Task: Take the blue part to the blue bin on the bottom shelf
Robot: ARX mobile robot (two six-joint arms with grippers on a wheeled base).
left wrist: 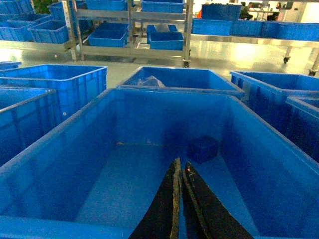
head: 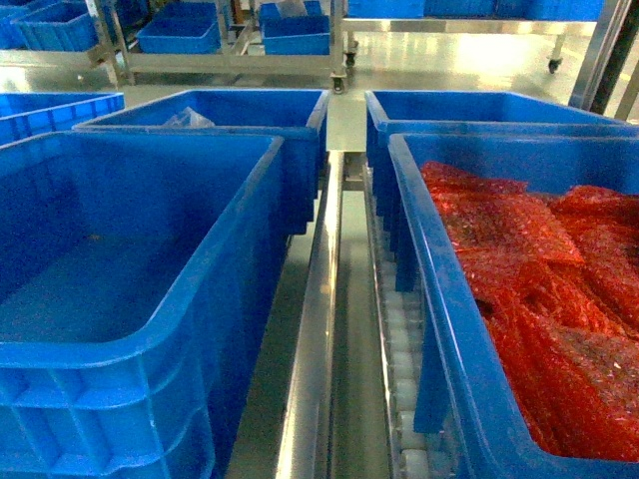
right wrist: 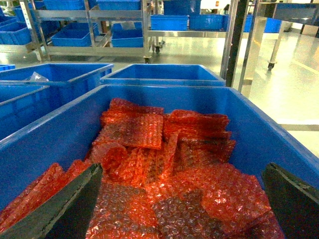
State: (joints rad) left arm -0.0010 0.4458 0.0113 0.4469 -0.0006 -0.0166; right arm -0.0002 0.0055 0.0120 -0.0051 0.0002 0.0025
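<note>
Our left claw (left wrist: pixel 180 172) is clenched on nothing, hovering over the blue bin (left wrist: pixel 45 154); the blue part (left wrist: pixel 203 148) lies just beyond its tips. Our right claw (right wrist: pixel 182 199) gapes above red bags (right wrist: pixel 149 149). Descending clenched, we'd just shove the part away.

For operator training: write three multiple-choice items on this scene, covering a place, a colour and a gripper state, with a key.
1. Where does the small dark blue part lie?
A. in the big blue plastic bin
B. on the floor
C. among the wraps

2. What colour are the bubble-wrap bags?
A. green
B. red
C. white

3. How do the jaws of the right gripper stand?
A. shut on a bag
B. pressed together
C. wide apart

Key: 1 A, it rests on that bin's floor near the far wall; 2 B, red throughout; 3 C, fingers at opposite frame edges.
</note>
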